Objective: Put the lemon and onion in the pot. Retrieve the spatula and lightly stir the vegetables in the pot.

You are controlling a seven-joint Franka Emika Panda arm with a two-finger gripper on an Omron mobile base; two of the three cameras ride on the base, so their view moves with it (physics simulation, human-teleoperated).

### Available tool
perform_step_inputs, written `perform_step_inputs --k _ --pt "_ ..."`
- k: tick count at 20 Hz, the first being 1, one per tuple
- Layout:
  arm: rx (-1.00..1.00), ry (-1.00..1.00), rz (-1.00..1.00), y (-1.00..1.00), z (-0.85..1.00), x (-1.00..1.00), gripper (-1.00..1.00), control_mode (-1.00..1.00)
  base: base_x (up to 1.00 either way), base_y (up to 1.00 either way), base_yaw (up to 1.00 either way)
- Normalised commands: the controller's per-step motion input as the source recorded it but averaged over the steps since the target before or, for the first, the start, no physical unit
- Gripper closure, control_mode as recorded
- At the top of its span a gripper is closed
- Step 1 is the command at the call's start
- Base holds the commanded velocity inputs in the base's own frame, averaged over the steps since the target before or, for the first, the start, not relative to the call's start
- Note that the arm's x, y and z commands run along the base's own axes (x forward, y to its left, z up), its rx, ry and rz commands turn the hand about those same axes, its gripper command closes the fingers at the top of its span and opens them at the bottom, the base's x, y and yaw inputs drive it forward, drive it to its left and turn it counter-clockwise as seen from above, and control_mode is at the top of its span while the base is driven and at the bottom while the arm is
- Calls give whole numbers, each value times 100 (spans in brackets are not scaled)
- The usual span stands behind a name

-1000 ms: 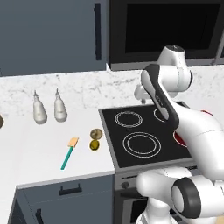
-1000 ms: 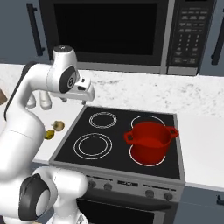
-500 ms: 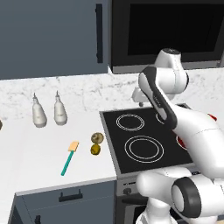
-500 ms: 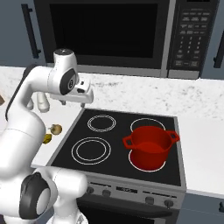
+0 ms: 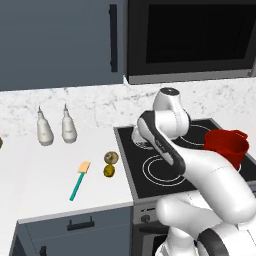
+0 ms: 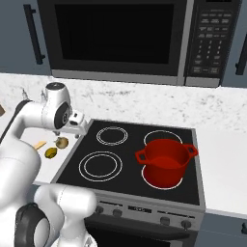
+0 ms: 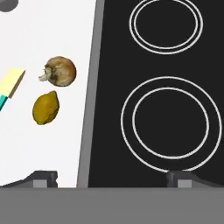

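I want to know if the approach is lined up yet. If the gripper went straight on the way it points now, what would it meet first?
Probably the stove's left edge, not the food. In the hand view the open gripper straddles that edge, with the lemon and onion off to one side on the counter. Depth is unclear.

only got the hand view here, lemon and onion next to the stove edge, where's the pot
Observer: The pot sits on the front right burner of the stove, away from the lemon and the onion.
Operator: anything in it
Observer: The right base view shows an empty red inside.
Operator: spatula, i see just a blade corner
Observer: The spatula lies flat on the counter left of the lemon, teal handle pointing toward the counter's front edge.
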Motion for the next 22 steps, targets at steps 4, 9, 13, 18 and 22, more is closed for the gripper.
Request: perform_step_inputs --k 4,9,13,18,22 --pt "-3 2 0 4 -13 0 -100 -100 0 0 0" --pt "-1 -2 0 51 -63 0 -100 -100 0 0 0" --pt "0 0 0 62 -42 0 -100 -100 0 0 0" --pt "1 5 1 23 -5 0 -100 -100 0 0 0" --pt "6 0 0 58 -9 15 -100 -100 0 0 0"
